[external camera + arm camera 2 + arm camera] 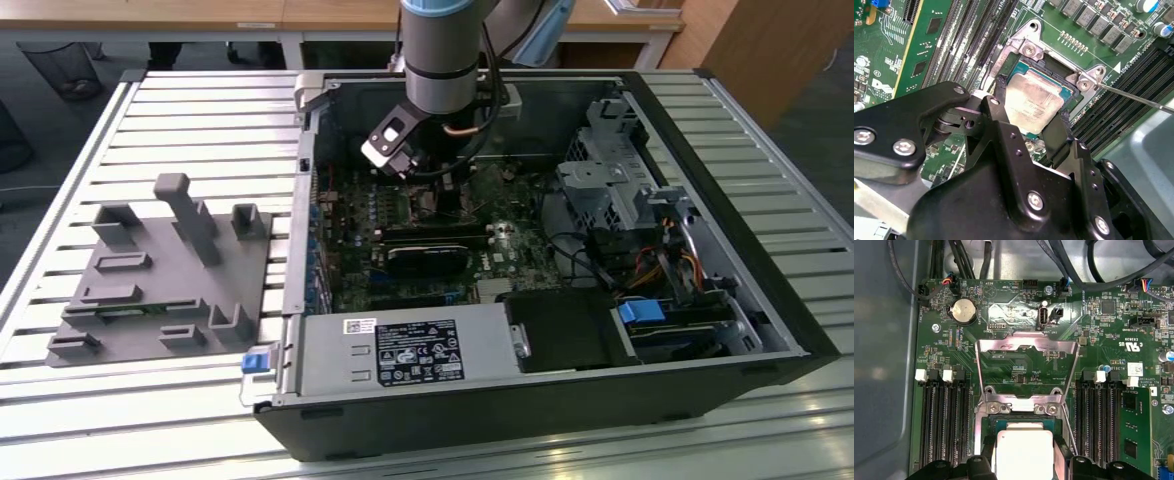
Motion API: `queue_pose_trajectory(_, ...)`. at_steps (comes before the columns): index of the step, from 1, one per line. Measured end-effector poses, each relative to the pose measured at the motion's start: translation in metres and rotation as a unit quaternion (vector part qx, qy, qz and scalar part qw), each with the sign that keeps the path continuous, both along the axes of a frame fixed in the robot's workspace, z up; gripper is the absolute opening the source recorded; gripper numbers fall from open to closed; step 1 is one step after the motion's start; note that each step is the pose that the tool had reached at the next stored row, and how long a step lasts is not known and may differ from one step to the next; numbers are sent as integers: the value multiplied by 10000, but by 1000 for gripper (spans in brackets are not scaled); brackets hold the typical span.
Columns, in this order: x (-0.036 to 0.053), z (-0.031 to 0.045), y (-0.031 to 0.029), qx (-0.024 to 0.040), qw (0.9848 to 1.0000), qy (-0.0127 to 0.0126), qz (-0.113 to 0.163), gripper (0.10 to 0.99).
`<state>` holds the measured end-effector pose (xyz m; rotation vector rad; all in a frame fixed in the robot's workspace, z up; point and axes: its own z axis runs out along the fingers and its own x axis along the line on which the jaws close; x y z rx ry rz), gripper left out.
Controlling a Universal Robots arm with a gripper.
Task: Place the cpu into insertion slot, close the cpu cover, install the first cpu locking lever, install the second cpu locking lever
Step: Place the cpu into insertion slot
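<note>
Silvery-tan cpu [1033,102]: flat and face up, inside the rim of the insertion slot [1068,91]; fully seated or a hair above the pins, cannot tell.
Gripper [1029,127]: black fingers [1060,134] pressed against two opposite edges of the cpu, clamped on it (same hold in both wrist views).
Cpu cover [1026,346]: swung open on its hinge, tilted up and away from the slot, with green board visible through its square window.
Locking lever [1134,96]: thin steel rod, lifted clear to one side of the socket, not latched.
Memory slots [944,422]: long black rows on either side of the socket, close beside the fingers.
Arm [441,60]: reaching down into the open computer case [534,400], seen in the exterior view.
Risk, tilt: likely bent socket pins from a chip let go slightly askew or off its notches (judged, not seen).
Risk, drag: possibly a corner lifted out of the slot by fingers opening unevenly or rubbing the edges.
Risk, clearance: little room between fingers and slot rim, so maybe a knock on the raised lever or the open cover.
</note>
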<state>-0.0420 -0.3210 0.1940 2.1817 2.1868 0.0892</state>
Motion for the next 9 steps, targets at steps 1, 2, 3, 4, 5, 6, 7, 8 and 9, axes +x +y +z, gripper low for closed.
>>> queue_pose_trajectory(1,0,0,0,0,10000,0,0,549)
queue_pose_trajectory(2,0,0,0,0,10000,0,0,549)
queue_pose_trajectory(3,0,-1,0,0,10000,0,0,549)
queue_pose_trajectory(4,0,-2,1,1,10000,0,0,612)
queue_pose_trajectory(5,1,-4,4,2,10000,-1,0,612)
queue_pose_trajectory(6,0,-4,8,1,10000,-1,-1,612)
queue_pose_trajectory(7,0,-4,17,0,10000,0,-1,612)
queue_pose_trajectory(8,0,-5,28,0,10000,0,0,612)
queue_pose_trajectory(9,0,-6,36,0,10000,0,0,612)
